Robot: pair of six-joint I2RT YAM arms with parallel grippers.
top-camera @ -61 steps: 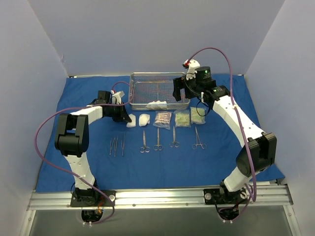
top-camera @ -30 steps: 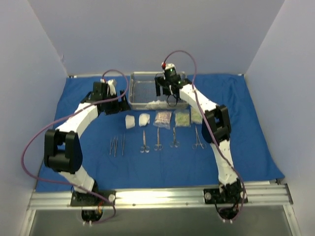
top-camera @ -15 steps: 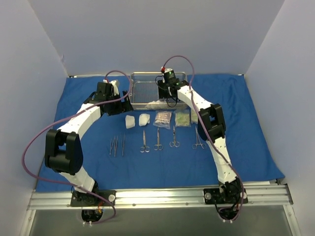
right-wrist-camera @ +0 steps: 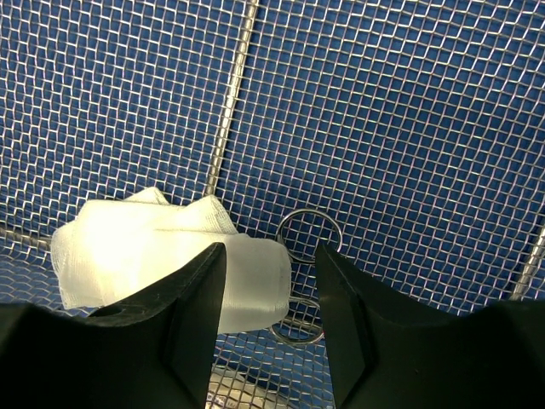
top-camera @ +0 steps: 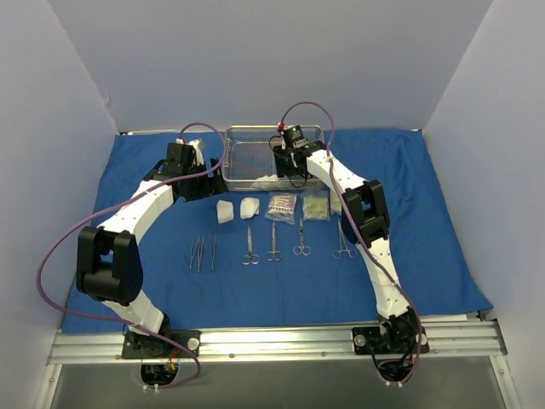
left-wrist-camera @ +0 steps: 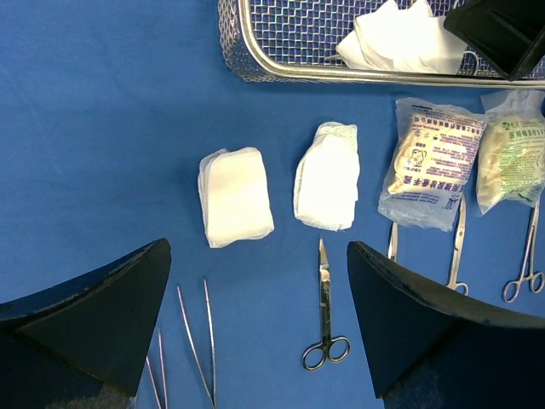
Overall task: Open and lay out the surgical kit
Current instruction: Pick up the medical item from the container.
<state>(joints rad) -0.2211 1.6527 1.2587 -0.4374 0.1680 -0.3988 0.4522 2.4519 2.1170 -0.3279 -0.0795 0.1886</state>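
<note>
Overhead view of a surface covered by a blue cloth (top-camera: 128, 230), with two white robot arms reaching in from the near edge.

The left gripper (top-camera: 210, 184) hovers at about 11 o'clock from the cloth's middle, just off the left end of a wire tray (top-camera: 247, 153). Its jaws are spread wide and hold nothing.

Below it the kit lies in two rows:
- **Far left:** at 9 o'clock, three pairs of tweezers (top-camera: 204, 253) lie side by side.
- **Above the tweezers, slightly right:** two white gauze pads (top-camera: 226, 211) sit close together without touching.
- **At the middle:** a pair of scissors (top-camera: 249, 246) lies with its point toward the tray, followed by three more ring-handled tools (top-camera: 301, 240) in a line toward 3 o'clock. The rightmost is a pair of forceps.
- **Above the tools:** three clear packets (top-camera: 281, 206) lie in a line, and at least one tool tip is tucked under a packet's edge.

The tray stands at 12 o'clock on the cloth. The right gripper (top-camera: 288, 169) reaches down into it near the front wall. In its wrist camera, the black fingers (right-wrist-camera: 192, 324) are drawn partway together on either side of one end of a folded gauze (right-wrist-camera: 145, 247) lying on the mesh. Two steel ring handles (right-wrist-camera: 308, 232) lie beside that end. A sliver of mesh shows by the right finger, so I cannot tell whether the gauze is actually pinched.
</note>
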